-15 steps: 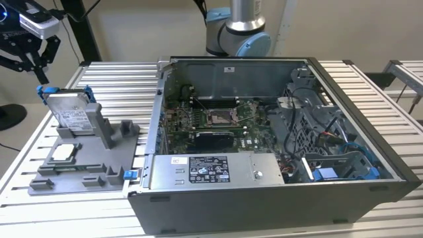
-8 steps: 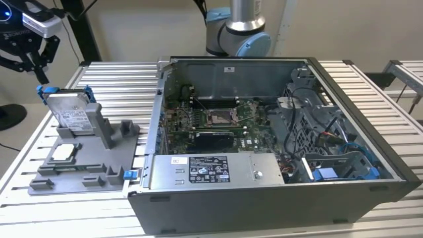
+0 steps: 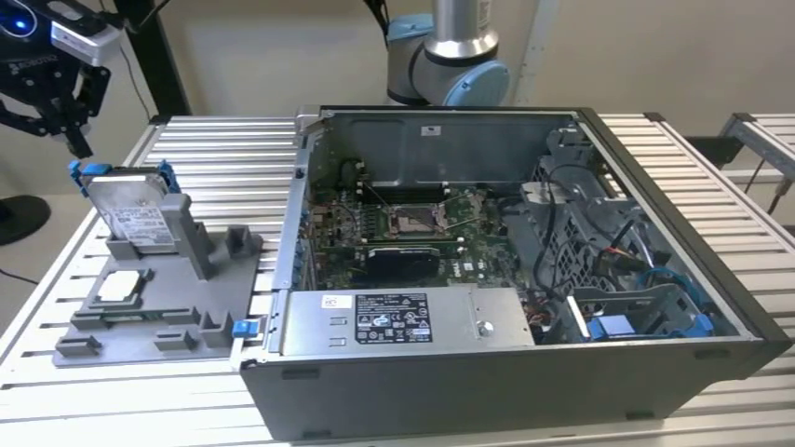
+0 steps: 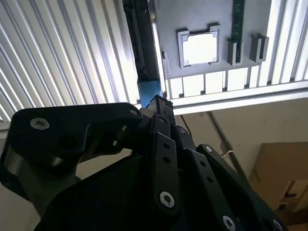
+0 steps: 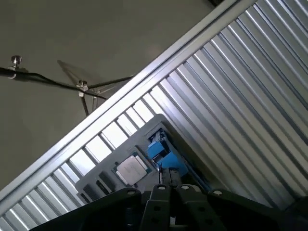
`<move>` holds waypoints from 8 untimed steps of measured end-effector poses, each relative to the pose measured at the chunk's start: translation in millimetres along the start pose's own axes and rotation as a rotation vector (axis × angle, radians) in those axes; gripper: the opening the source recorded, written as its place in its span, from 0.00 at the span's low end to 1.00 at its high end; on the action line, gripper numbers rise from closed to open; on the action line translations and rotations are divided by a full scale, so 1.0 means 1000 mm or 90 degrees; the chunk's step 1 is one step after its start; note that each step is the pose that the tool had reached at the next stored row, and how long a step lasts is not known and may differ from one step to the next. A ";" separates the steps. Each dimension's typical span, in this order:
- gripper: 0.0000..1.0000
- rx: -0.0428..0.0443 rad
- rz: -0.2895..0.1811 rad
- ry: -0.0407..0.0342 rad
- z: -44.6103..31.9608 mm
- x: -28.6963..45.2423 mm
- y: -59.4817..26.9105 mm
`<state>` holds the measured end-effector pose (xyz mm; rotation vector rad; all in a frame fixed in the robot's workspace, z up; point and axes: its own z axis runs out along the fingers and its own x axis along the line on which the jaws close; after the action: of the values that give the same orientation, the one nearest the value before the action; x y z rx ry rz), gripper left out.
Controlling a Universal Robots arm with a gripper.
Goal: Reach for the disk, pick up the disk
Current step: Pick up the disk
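Over at the exterior view's left, the black gripper (image 3: pixel 80 144) hangs just above the flat silver-grey metal disk (image 3: pixel 134 212), the one with a white label and blue plastic side rails. The disk stands upright in a slot of the grey moulded plastic fixture (image 3: pixel 186 307) on the slatted aluminium table (image 3: pixel 211 149). It is just beside a small white-topped square chip (image 3: pixel 121 286) and well apart from the bays of the open dark-grey computer case (image 3: pixel 497 279).

This reads as the reach, not the pick. The fingertips hover near one blue rail, and nothing shows them touching it. In both wrist views the fingers look drawn together at the tip (image 4: pixel 159 102) (image 5: pixel 163 182), with nothing between them.

By that reading, a grasp calls for the fingers to part wider than the disk is thick. They would also need to line up across its narrow upper edge and go straight down so the fixture walls are not clipped.

Some things are hard to make out. The disk's lower end is sunk in the fixture. In the wrist views it shows edge-on, as little more than a blue rail (image 5: pixel 162 153) (image 4: pixel 149 91). The gripper's upper body is cut off by the frame, and the gap between tip and rail cannot be judged.
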<state>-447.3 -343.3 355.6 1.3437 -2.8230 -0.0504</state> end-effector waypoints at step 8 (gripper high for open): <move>0.00 0.0000 -0.092 0.0033 0.0000 0.0000 0.0000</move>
<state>-447.3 -343.3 355.6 1.5425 -2.7169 -0.0486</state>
